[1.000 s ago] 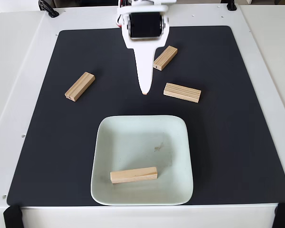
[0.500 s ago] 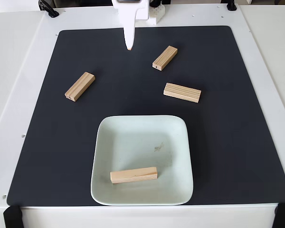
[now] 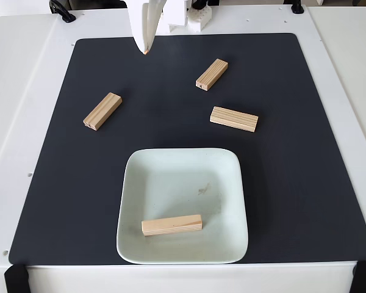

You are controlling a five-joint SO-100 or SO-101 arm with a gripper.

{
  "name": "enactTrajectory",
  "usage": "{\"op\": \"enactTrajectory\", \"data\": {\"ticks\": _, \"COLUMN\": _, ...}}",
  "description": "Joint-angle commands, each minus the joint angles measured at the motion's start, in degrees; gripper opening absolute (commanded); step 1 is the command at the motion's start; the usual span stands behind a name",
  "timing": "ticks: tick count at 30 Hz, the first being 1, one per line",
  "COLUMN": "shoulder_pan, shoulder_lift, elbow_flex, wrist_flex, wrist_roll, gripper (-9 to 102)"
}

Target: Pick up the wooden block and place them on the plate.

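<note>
White worktop (image 3: 24, 91) carries a black mat (image 3: 305, 152), and on the mat sits the pale mint-green plate (image 3: 229, 244) near the front edge. One wooden block (image 3: 171, 224) already lies inside the plate, lengthwise across its lower part. Three more rest on the mat: a left block (image 3: 102, 111), a block toward the back (image 3: 211, 74), and a block to the right (image 3: 233, 119), all well apart from each other. At the top edge the white tool (image 3: 146, 50) hangs with nothing in it; whether its fingers are parted I cannot tell, since a single pointed tip is all that shows. These blocks look light, stiff and dry, unlikely to slip or deform. Pinching across the narrow width at mid-length should keep one level.
</note>
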Motion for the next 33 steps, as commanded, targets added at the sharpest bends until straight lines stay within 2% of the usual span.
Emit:
{"op": "enactTrajectory", "data": {"ticks": 1, "shoulder_pan": 2.99, "shoulder_lift": -3.78, "elbow_flex": -7.47, "wrist_flex": 0.35, "wrist_roll": 8.79, "gripper": -1}}
{"op": "enactTrajectory", "data": {"ticks": 12, "shoulder_pan": 16.26, "shoulder_lift": -26.54, "elbow_flex": -21.88, "wrist_flex": 0.35, "wrist_roll": 32.52, "gripper": -1}}
{"op": "enactTrajectory", "data": {"ticks": 16, "shoulder_pan": 18.02, "shoulder_lift": -34.37, "elbow_flex": -24.96, "wrist_flex": 0.35, "wrist_roll": 40.43, "gripper": -1}}
{"op": "enactTrajectory", "data": {"ticks": 21, "shoulder_pan": 18.11, "shoulder_lift": -39.29, "elbow_flex": -28.21, "wrist_flex": 0.35, "wrist_roll": 45.09, "gripper": 0}}
{"op": "enactTrajectory", "data": {"ticks": 24, "shoulder_pan": 17.40, "shoulder_lift": -39.99, "elbow_flex": -28.30, "wrist_flex": 0.26, "wrist_roll": 49.39, "gripper": 11}}
{"op": "enactTrajectory", "data": {"ticks": 29, "shoulder_pan": 16.17, "shoulder_lift": -39.99, "elbow_flex": -27.33, "wrist_flex": 0.26, "wrist_roll": 53.88, "gripper": 38}}
{"op": "enactTrajectory", "data": {"ticks": 31, "shoulder_pan": 16.00, "shoulder_lift": -40.25, "elbow_flex": -27.33, "wrist_flex": 0.26, "wrist_roll": 54.67, "gripper": 43}}
{"op": "enactTrajectory", "data": {"ticks": 33, "shoulder_pan": 15.91, "shoulder_lift": -40.43, "elbow_flex": -27.33, "wrist_flex": -0.44, "wrist_roll": 55.46, "gripper": 43}}
